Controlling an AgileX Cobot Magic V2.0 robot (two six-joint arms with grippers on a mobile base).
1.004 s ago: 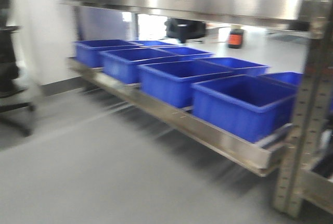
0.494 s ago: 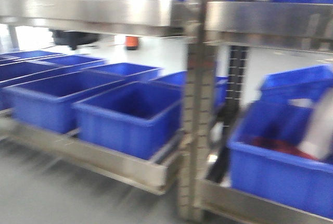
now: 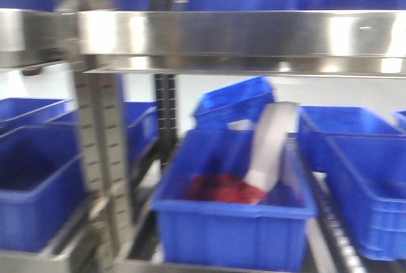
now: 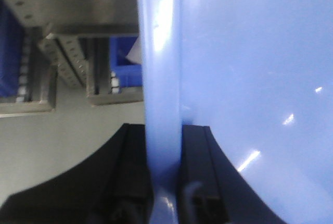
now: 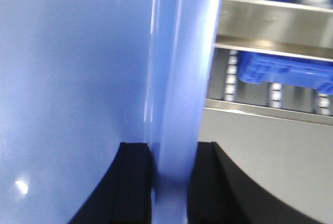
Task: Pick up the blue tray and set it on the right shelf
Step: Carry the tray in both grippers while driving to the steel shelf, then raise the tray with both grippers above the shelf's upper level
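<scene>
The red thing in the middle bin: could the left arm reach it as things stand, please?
Probably not: the left fingers are shut on the tray rim, so they are not free for the red thing.

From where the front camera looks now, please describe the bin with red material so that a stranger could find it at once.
Start at the shiny steel shelf lip across the top. Below it, just right of the perforated upright, stands a dark-blue bin. Unlike the bins beside it, it holds red material and a pale leaning roll.
</scene>
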